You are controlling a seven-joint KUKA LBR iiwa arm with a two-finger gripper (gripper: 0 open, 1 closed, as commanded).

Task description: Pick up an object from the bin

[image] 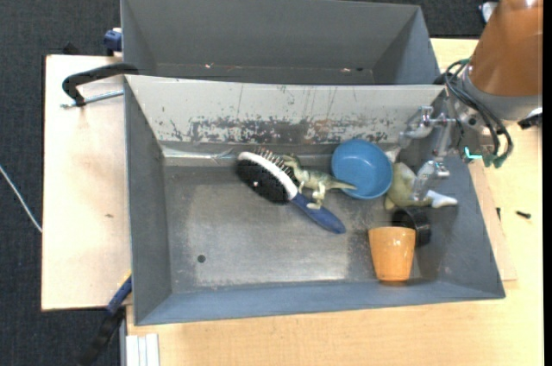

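Observation:
My gripper (427, 150) hangs at the right side of the bin, open, with nothing between its fingers. Just below and left of it a pale yellow-green lump (398, 188) lies against the right wall, partly hidden by the lower fingertip. A round blue bowl (361, 168) rests left of the gripper, its open top facing up. An orange cup (392, 253) lies on its side near the front right corner, with a small black thing (416, 224) behind it.
A hairbrush (278, 184) with a black head and blue handle lies mid-bin, and a green toy dinosaur (312, 182) sits beside it. The bin's left quarter is bare floor. The arm with its orange cover reaches in over the right rim.

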